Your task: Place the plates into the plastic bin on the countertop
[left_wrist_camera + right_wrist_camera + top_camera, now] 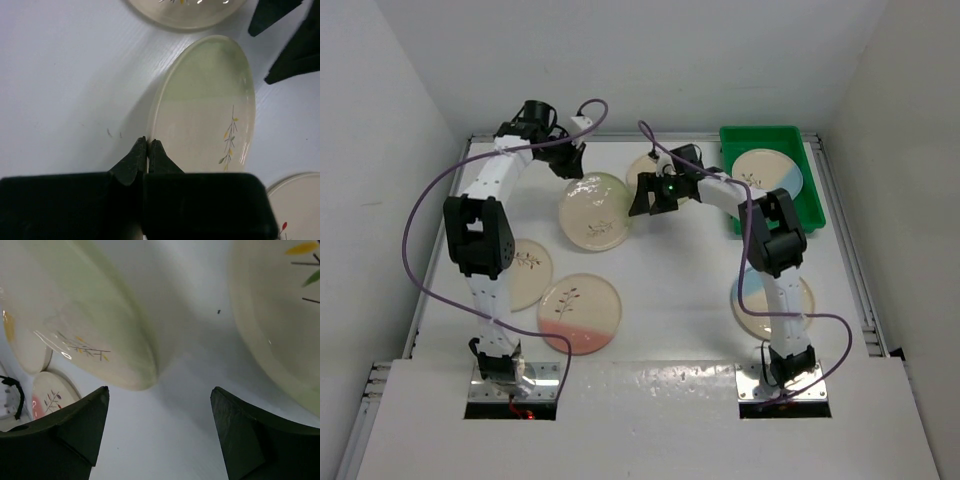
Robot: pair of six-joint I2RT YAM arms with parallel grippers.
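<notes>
The white bench (670, 290) fills the overhead view from the arm bases at the bottom edge up to the back wall. The green plastic bin (815, 195) sits on it in the upper right of the frame, and a cream plate with a blue segment (765, 172) lies flat inside it.

Five other plates show on the bench outside the bin. A green-tinted plate (595, 210) lies just left of centre. A pink-segment plate (580, 312) is at lower left of centre. Just beside it, another cream plate (530, 265) lies partly under the left arm. A fourth plate (748, 305) lies at lower right, half hidden by the right arm. Only a slice of a fifth plate (642, 168) shows, above centre behind the right tool.

In the left wrist view the green-tinted plate (205, 110) looks tilted, with a shadow along its left edge.

The left tool (148, 145) is clenched, its tips meeting right at that plate's near rim. Whether the rim is pinched between them I cannot tell, since the tips hide the contact.

The right tool (160, 395) is spread wide and grasps nothing. It hangs over bare bench between the green-tinted plate at the left of its view and another plate's rim at the right.
</notes>
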